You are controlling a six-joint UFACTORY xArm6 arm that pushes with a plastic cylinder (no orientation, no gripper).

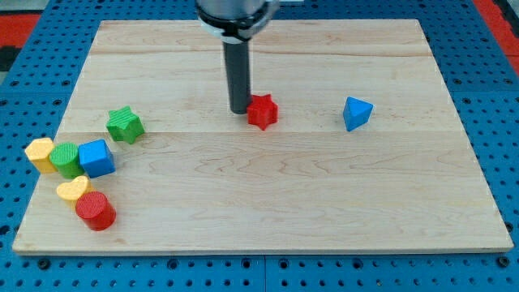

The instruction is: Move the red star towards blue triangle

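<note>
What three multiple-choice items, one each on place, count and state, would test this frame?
1. My tip sits where relative to the red star?
A. at its left side
B. at its right side
C. below it
2. How many blocks lie on the board?
A. five
B. eight
C. nine
3. Does the red star touch the blue triangle?
A. yes
B. no, bare wood lies between
C. it is stacked on it

Key: 1 A, the rod stands against the star's left side; 2 B, six at the left plus star and triangle; 3 B, a clear gap shows.

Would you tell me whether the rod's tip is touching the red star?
Touching: the camera view shows my tip pressed against the red star's left side, no gap between.
</note>
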